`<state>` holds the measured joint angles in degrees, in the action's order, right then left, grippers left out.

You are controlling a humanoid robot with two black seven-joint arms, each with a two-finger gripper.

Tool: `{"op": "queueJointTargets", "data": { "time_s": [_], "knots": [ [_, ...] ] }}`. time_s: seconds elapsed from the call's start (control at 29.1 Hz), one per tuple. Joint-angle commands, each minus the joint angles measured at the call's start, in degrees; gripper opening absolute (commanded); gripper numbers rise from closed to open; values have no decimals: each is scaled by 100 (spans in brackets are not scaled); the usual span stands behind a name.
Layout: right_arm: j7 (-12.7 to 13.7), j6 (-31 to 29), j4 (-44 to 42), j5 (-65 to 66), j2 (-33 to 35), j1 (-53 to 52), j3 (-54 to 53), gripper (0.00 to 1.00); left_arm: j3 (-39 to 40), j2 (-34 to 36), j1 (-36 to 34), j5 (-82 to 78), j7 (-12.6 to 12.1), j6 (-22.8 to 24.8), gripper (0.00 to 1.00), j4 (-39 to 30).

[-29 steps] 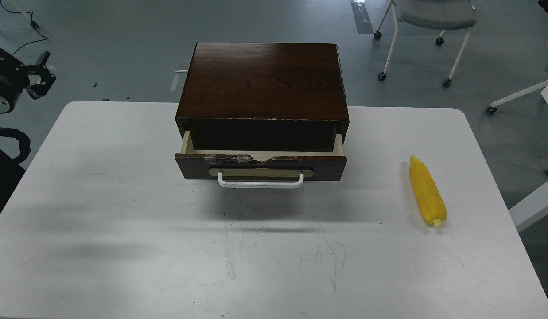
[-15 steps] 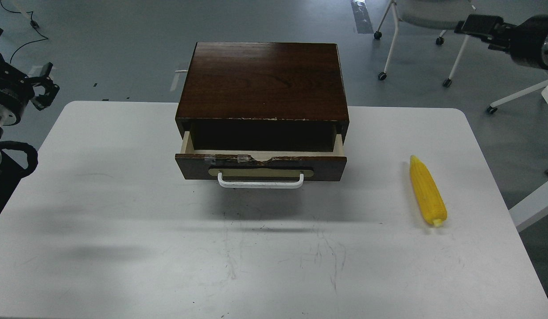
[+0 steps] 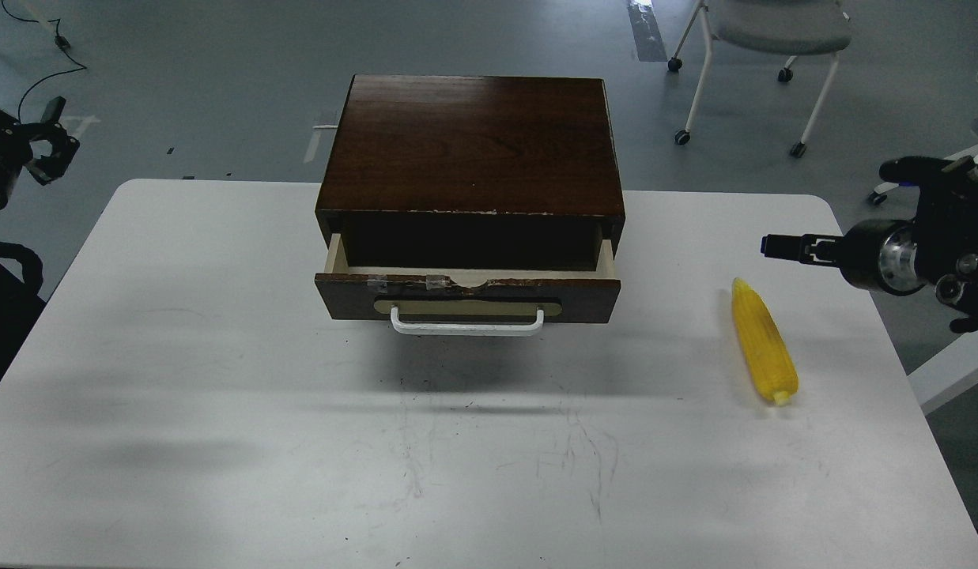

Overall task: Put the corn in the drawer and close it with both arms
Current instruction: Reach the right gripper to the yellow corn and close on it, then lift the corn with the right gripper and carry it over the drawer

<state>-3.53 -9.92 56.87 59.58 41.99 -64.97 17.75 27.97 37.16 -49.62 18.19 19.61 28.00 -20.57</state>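
Note:
The yellow corn (image 3: 764, 340) lies on the white table (image 3: 220, 379) at the right, pointed end away from me. The dark brown cabinet (image 3: 473, 142) stands at the table's back middle. Its drawer (image 3: 466, 296), with a white bar handle (image 3: 466, 325), is pulled partly out and its inside is dark. My right gripper (image 3: 781, 246) hovers just beyond the corn's pointed end, seen side-on as one thin bar. My left gripper (image 3: 55, 136) is off the table's far left corner over the floor, empty, its two fingers apart.
A grey chair on castors (image 3: 761, 47) stands on the floor behind the table at the right. A white frame (image 3: 955, 363) runs beside the table's right edge. Cables (image 3: 38, 32) lie on the floor at the far left.
My right arm has swung down from the upper right to just beyond the corn's tip. My left gripper has stayed about where it was. The corn and drawer have not moved.

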Motion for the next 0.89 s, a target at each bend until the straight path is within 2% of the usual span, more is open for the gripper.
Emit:
{"op": "queueJointTargets", "data": {
  "time_s": [0.0, 0.07, 0.17, 0.24, 0.38, 0.48, 0.55, 0.58, 0.62, 0.72, 0.86],
  "knots": [
    [-7, 25, 157, 510, 20, 203, 18, 89, -2, 10, 14, 0, -19, 0, 98, 0],
    [-16, 95, 219, 501, 20, 300, 9, 80, -11, 28, 31, -8, -36, 0, 98, 9],
    [-33, 148, 245, 501, 2, 318, -35, 71, -11, 72, 49, -9, -27, 0, 98, 9],
    [-33, 235, 245, 501, -41, 388, -35, 68, -11, 89, 49, -9, -36, 0, 98, 9],
    [-42, 376, 202, 554, -164, 528, -17, 70, -19, 107, 67, -9, -54, 0, 98, 35],
    [-42, 420, 193, 546, -208, 590, -26, 65, -37, 133, 84, -9, -54, 0, 98, 88],
    [-42, 420, 228, 519, -200, 582, -44, 46, -37, 230, 93, -17, -45, 0, 98, 97],
    [-42, 420, 228, 510, -200, 581, -52, 42, -37, 230, 93, -17, -45, 0, 98, 97],
    [-33, 420, 237, 502, -182, 538, -70, 33, -37, 248, 93, -17, -45, 0, 98, 97],
    [-42, 420, 245, 493, -156, 380, -131, 21, -37, 257, 84, -17, -19, 0, 98, 97],
    [-42, 403, 359, 493, 72, -401, -228, 16, -37, 265, 67, -17, -1, 0, 98, 97]
  ]
}}
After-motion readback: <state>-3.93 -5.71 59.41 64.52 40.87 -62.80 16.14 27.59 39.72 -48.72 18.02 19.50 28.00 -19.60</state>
